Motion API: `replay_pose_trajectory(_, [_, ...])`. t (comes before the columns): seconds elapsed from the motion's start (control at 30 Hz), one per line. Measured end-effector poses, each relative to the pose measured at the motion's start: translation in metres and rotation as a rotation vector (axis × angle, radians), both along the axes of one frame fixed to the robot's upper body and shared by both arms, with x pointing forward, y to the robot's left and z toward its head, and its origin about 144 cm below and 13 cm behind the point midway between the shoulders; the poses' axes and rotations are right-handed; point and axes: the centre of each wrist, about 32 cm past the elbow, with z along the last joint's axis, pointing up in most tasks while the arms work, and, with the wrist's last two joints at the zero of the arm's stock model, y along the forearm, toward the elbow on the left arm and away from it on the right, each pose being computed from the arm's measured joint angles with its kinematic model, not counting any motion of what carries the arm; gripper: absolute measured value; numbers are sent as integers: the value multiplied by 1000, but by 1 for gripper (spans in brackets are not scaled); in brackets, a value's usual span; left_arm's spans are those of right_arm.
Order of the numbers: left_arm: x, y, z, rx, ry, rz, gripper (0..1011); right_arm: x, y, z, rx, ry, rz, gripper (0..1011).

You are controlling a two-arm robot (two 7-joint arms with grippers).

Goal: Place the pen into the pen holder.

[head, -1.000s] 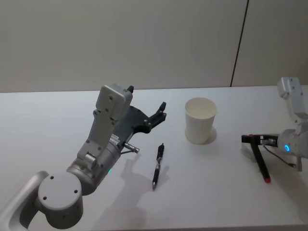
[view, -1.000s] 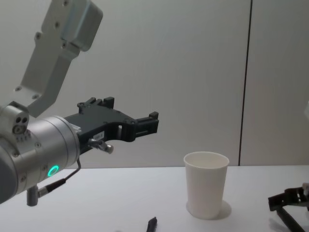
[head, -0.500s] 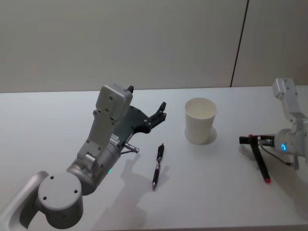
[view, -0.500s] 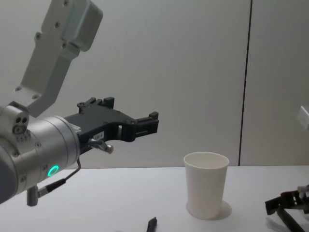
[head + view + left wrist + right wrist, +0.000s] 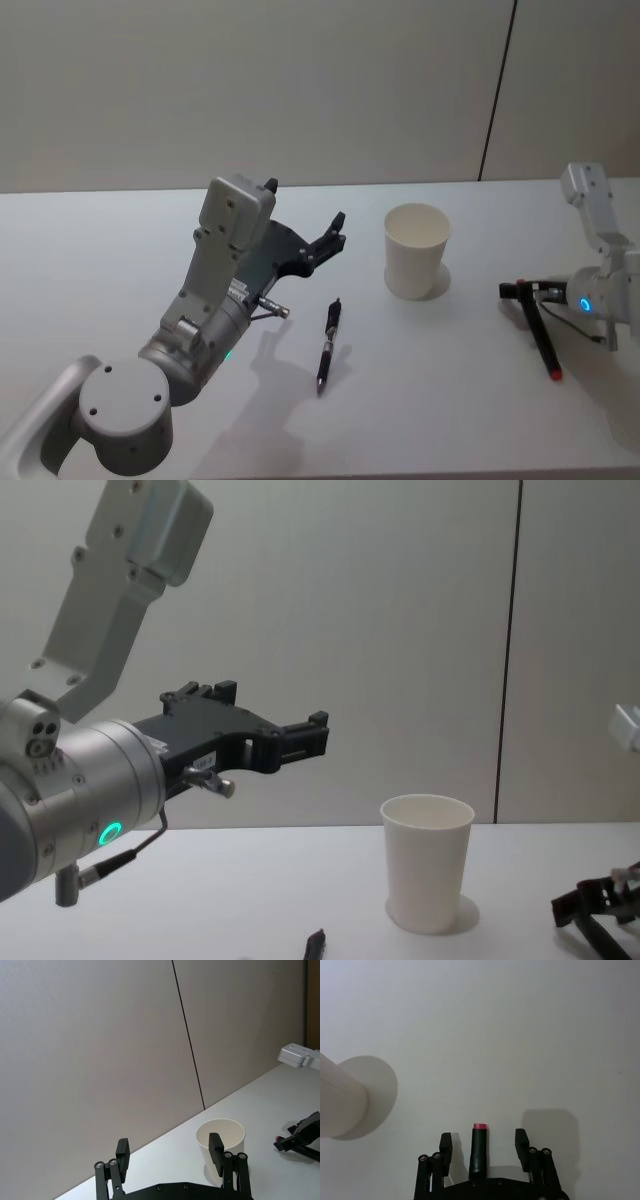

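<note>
Black plastic forms the slim pen with a red end [image 5: 543,340], which lies flat on the white table [image 5: 120,240] at the near right, its red end toward the near edge. The right gripper [image 5: 483,1135] is set low over the pen's far end with its fingers spread, one on each side of the barrel and neither touching it, so nothing is grasped yet. The step in hand is judged to be the reach for this pen. Next, the fingers would need to be closed on the barrel, and the pen lifted, turned upright and carried left to the cup. A second slim black pen [image 5: 327,345] lies flat near the middle of the table, untouched. Farther back, between the two pens, stands the plain white tapered paper cup [image 5: 415,255], upright and empty as far as can be seen. The left gripper [image 5: 169,1141] is held in the air left of the cup, fingers parted and holding nothing.
</note>
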Motion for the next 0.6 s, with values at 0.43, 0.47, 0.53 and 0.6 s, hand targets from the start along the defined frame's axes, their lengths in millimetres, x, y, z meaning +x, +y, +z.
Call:
replay_pose_trajectory(0.43, [0, 0, 0, 0, 0, 0, 1004, 1, -2, -4, 18, -10, 29, 426])
replay_pose_trajectory(0.47, [0, 0, 0, 0, 0, 0, 1004, 1, -2, -5, 19, -10, 31, 387])
replay_pose_trajectory(0.53, [0, 0, 0, 0, 0, 0, 1004, 1, -2, -6, 20, -10, 34, 341])
replay_pose_trajectory(0.6, [0, 0, 0, 0, 0, 0, 1004, 1, -3, -7, 23, -10, 39, 272])
